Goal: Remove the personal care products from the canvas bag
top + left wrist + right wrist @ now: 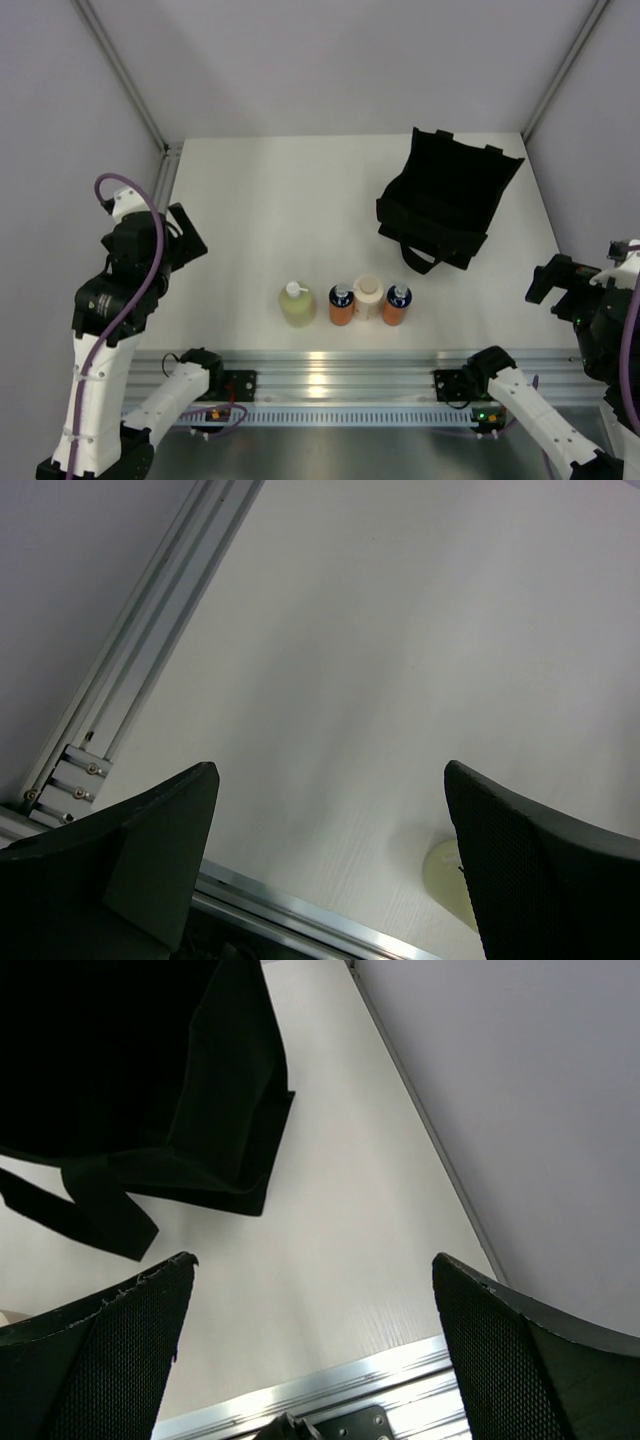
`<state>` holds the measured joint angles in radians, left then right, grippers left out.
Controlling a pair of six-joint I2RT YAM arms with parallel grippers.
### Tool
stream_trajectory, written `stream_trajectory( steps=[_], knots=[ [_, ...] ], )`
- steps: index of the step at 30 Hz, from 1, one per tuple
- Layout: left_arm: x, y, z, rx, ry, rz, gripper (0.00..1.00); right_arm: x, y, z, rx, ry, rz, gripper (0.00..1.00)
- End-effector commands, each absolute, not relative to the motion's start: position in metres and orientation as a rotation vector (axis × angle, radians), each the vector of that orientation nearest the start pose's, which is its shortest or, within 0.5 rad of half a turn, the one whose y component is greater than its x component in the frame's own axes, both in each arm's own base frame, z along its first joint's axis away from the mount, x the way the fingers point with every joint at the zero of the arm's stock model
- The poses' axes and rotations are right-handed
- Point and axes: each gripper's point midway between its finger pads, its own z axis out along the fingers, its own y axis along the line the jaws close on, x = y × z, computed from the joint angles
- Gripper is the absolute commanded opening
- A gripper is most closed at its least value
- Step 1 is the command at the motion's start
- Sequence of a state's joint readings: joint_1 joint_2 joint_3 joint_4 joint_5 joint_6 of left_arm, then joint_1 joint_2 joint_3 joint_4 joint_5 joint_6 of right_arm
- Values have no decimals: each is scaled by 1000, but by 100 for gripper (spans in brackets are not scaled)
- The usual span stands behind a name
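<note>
Robotics lab test cell. White table [260, 220] boxed in by plain pale wall panels [340, 60]. Bare aluminium frame struts [120, 70] run up from far corners. Slotted aluminium rail [330, 365] along near edge, robot arm bases [215, 385] bolted to it. Purple cable [150, 250] looped along left arm [100, 380]. Slotted cable duct [340, 415] just nearer than rail.
</note>
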<state>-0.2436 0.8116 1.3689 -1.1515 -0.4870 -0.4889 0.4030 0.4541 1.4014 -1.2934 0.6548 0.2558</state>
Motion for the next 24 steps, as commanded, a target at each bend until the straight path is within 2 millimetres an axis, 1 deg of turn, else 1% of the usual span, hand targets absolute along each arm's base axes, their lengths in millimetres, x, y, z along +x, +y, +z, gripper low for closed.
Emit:
stream_trajectory(
  steps=[1, 4, 8, 12, 19, 24],
  knots=[
    [205, 17, 326, -528, 1982, 66, 99, 121, -60, 359, 305, 1805, -198, 100],
    [208, 14, 325, -520, 1982, 55, 99, 129, -56, 359, 293, 1807, -198, 99],
    [215, 9, 330, -507, 1959, 22, 99, 138, -51, 359, 295, 1810, -187, 100],
    [220, 7, 337, -487, 1936, 10, 99, 145, -46, 354, 290, 1831, -183, 100],
    [223, 7, 338, -458, 1936, 22, 99, 146, -46, 356, 307, 1815, -173, 99],
    [224, 8, 339, -460, 1930, 27, 99, 147, -44, 353, 308, 1822, -165, 100]
  ],
)
